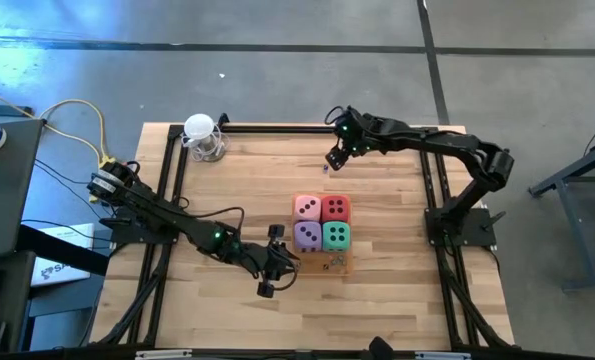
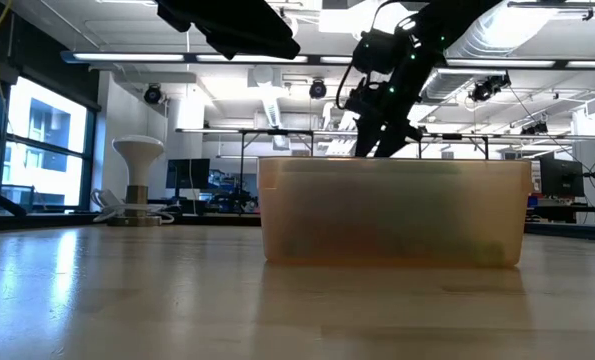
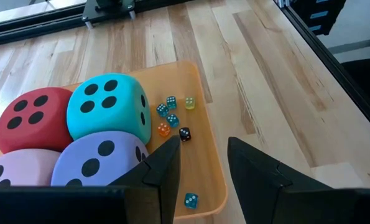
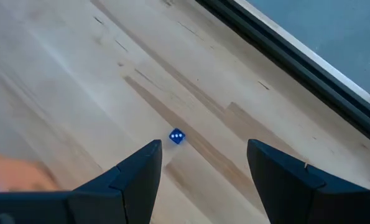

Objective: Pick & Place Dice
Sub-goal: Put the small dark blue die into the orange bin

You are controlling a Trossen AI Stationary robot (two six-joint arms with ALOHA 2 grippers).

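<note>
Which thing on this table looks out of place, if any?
One small blue die lies alone on the bare wood beneath the open right gripper, away from the orange tray where the other small dice and four big dice sit.

On the table, near its middle, the tray. In the tray, packed two by two against its far end, four big dice. In the tray's near strip, in front of that block, a scatter of small dice. Just off the tray's near left corner, the left gripper. Well behind the tray, out on bare wood, a lone small die, with the right gripper above it. Far behind and left of the tray, at the table's corner, a stand.
</note>
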